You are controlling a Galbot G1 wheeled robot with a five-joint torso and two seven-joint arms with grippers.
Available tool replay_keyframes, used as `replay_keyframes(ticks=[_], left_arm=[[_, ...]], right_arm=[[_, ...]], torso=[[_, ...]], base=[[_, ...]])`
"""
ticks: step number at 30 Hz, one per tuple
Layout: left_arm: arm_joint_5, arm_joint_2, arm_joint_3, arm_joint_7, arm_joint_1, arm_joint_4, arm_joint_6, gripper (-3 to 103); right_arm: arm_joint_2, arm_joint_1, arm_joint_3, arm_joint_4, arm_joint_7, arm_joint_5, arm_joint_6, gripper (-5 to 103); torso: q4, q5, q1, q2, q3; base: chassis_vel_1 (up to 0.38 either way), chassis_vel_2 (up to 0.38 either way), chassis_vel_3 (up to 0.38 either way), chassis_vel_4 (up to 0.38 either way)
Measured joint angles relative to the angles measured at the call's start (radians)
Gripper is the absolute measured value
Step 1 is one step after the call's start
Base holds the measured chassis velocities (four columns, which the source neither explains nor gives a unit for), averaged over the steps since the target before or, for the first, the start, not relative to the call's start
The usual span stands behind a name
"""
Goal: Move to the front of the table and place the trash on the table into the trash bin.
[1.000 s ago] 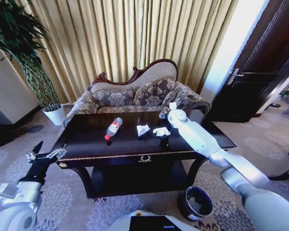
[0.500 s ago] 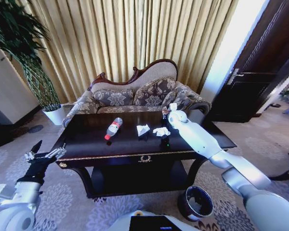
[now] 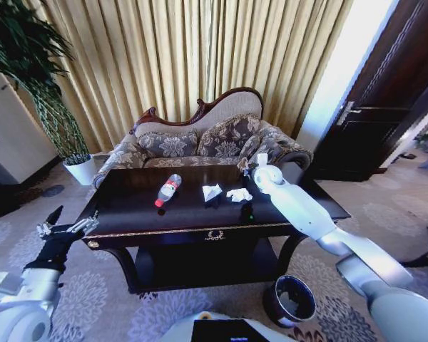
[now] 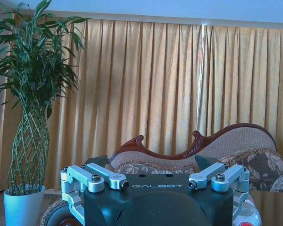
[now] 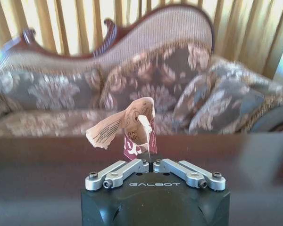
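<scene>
Here the right gripper (image 5: 152, 162) is pinched tight on a crumpled scrap of printed paper (image 5: 127, 126), held up over the large dark glossy wooden table (image 3: 128, 214) near its far right corner, where the head view shows the gripper (image 3: 244, 165) at the end of the outstretched white arm. On the tabletop, a small clear plastic bottle with a red label (image 3: 167, 189) lies on its side toward the far edge, left of centre, and two crumpled white paper wads (image 3: 212, 192) (image 3: 239, 194) sit near the middle, close together but apart. The small round dark trash bin (image 3: 289, 301) stands on the carpet by the table's front right leg, well below the held scrap. The left gripper (image 3: 64, 229) hangs idle off the table's front left corner with its fingers spread.

The scrap is caught only by one end, and most of it flops free. I judge it could slip out on the way down to the bin, or land on the carpet beside the rim.
</scene>
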Motion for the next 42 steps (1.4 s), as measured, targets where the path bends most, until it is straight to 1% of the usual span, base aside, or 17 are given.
replay_keyframes(ticks=[2, 3, 5, 6, 8, 10, 11, 13, 15, 16, 18, 22, 24, 26, 27, 32, 42], left_arm=[[-0.003, 0.001, -0.002, -0.001, -0.001, 0.002, 0.000, 100], [-0.009, 0.003, -0.006, -0.001, -0.004, 0.006, -0.001, 100], [-0.013, 0.005, -0.009, -0.001, -0.006, 0.008, -0.002, 100], [-0.026, 0.011, -0.016, -0.005, -0.012, 0.015, -0.002, 100], [-0.031, 0.014, -0.020, -0.008, -0.016, 0.019, -0.002, 100], [-0.043, 0.021, -0.032, -0.011, -0.025, 0.028, -0.002, 100], [-0.053, 0.025, -0.041, -0.012, -0.032, 0.036, -0.001, 100], [-0.055, 0.026, -0.043, -0.012, -0.035, 0.040, -0.001, 100], [-0.057, 0.025, -0.041, -0.012, -0.045, 0.050, 0.000, 100], [-0.057, 0.025, -0.041, -0.012, -0.045, 0.050, 0.000, 100], [-0.057, 0.022, -0.030, -0.012, -0.055, 0.056, 0.000, 100], [-0.057, 0.020, -0.021, -0.010, -0.068, 0.055, 0.006, 100], [-0.059, 0.025, -0.009, -0.010, -0.077, 0.052, 0.019, 100], [-0.059, 0.029, -0.003, -0.010, -0.078, 0.051, 0.021, 100], [-0.059, 0.045, 0.018, -0.010, -0.086, 0.051, 0.025, 100], [-0.062, 0.063, 0.052, -0.010, -0.103, 0.048, 0.054, 100], [-0.060, 0.064, 0.081, 0.001, -0.092, 0.039, 0.066, 100]], right_arm=[[-0.025, -0.022, 0.026, 0.059, -0.001, 0.004, 0.015, 0], [-0.063, -0.061, 0.069, 0.146, -0.001, 0.023, 0.039, 0], [-0.075, -0.074, 0.082, 0.171, -0.002, 0.029, 0.046, 0], [-0.111, -0.126, 0.133, 0.256, -0.004, 0.053, 0.069, 0], [-0.132, -0.163, 0.169, 0.308, -0.007, 0.066, 0.080, 0], [-0.180, -0.260, 0.256, 0.424, -0.028, 0.074, 0.094, 0], [-0.230, -0.382, 0.339, 0.528, -0.055, 0.052, 0.114, 0], [-0.246, -0.423, 0.364, 0.559, -0.062, 0.036, 0.123, 0], [-0.286, -0.575, 0.461, 0.658, -0.083, -0.039, 0.168, 0], [-0.286, -0.575, 0.461, 0.658, -0.083, -0.039, 0.168, 0], [-0.277, -0.704, 0.530, 0.727, -0.087, -0.096, 0.226, 0], [-0.249, -0.824, 0.585, 0.778, -0.093, -0.146, 0.265, 0], [-0.212, -0.946, 0.660, 0.815, -0.138, -0.203, 0.285, 0], [-0.202, -0.975, 0.684, 0.824, -0.151, -0.216, 0.287, 0], [-0.164, -1.058, 0.757, 0.859, -0.193, -0.245, 0.292, 0], [-0.111, -1.164, 0.829, 0.915, -0.241, -0.288, 0.293, 0], [-0.039, -1.254, 0.857, 0.951, -0.278, -0.333, 0.285, 0]], torso=[[-0.0002, -0.0001, 0.000, 0.000, 0.000], [0.0001, 0.0000, 0.000, 0.000, 0.000], [0.0002, -0.0001, 0.000, 0.000, 0.000], [0.0000, 0.0000, 0.000, 0.000, 0.000], [-0.0001, 0.0001, 0.000, 0.000, 0.000], [0.0000, -0.0002, 0.000, 0.000, 0.000], [-0.0004, 0.0004, 0.000, 0.000, 0.000], [-0.0006, 0.0005, 0.000, 0.000, 0.000], [-0.0007, 0.0000, 0.000, 0.000, 0.000], [-0.0007, 0.0000, 0.000, 0.000, 0.000], [0.0001, -0.0001, 0.000, 0.000, 0.000], [0.0003, 0.0000, 0.000, 0.000, 0.000], [0.0002, 0.0000, 0.000, 0.000, 0.000], [0.0000, 0.0000, 0.000, 0.000, 0.000], [-0.0004, 0.0000, 0.000, 0.000, 0.000], [-0.0003, -0.0002, 0.000, 0.000, 0.000], [0.0000, -0.0001, 0.000, 0.000, 0.000]], base=[[0.000, 0.000, 0.000, 0.000], [0.000, 0.000, 0.000, 0.000], [0.000, 0.000, 0.000, 0.000], [0.000, 0.000, 0.000, 0.000], [0.000, 0.000, 0.000, 0.000], [0.000, 0.000, 0.000, 0.000], [0.000, 0.000, 0.000, 0.000], [0.000, 0.000, 0.000, 0.000], [0.000, 0.000, 0.000, 0.000], [0.000, 0.000, 0.000, 0.000], [0.000, 0.000, 0.000, 0.000], [0.000, 0.000, 0.000, 0.000], [0.000, 0.000, 0.000, 0.000], [0.000, 0.000, 0.000, 0.000], [0.000, 0.000, 0.000, 0.000], [0.000, 0.000, 0.000, 0.000], [0.000, 0.000, 0.000, 0.000]])
